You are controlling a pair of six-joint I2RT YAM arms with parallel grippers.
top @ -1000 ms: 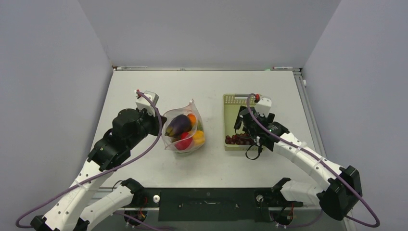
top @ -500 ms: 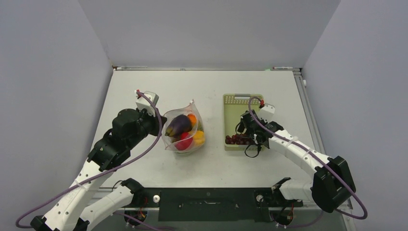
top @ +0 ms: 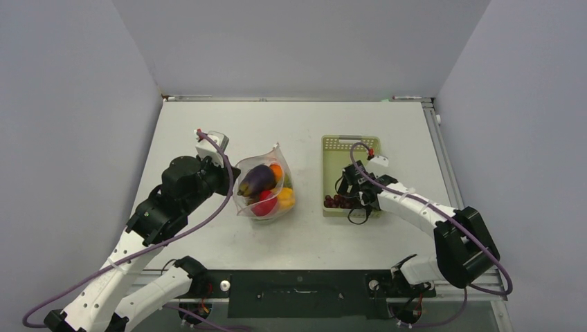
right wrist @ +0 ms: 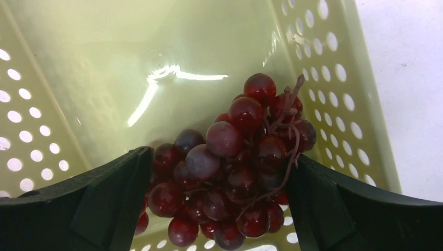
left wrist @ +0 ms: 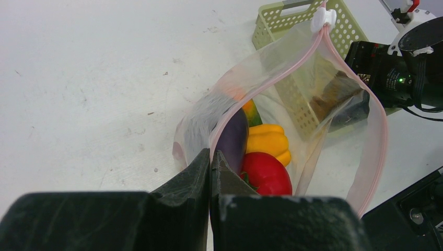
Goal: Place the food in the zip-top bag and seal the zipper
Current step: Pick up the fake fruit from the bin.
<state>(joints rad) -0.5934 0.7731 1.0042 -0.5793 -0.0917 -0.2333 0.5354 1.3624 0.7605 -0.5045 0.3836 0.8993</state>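
Two grippers: left gripper [left wrist: 210,155] clamps the pink zipper [left wrist: 308,57] of the crinkly zip-top bag [left wrist: 271,99]; right gripper [right wrist: 218,162], spread wide, straddles glossy dark red grapes [right wrist: 245,112] in a perforated basket [right wrist: 156,57].

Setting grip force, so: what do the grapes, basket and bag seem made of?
The grapes look like glossy moulded plastic or rubber, with highlights. The basket: smooth rigid pale-green plastic, perforated, shiny. The bag: thin clear plastic film, crinkled, see-through.

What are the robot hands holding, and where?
Left end effector pinches the zip-top bag by its zipper. Right end effector, open around the grapes, holds nothing.
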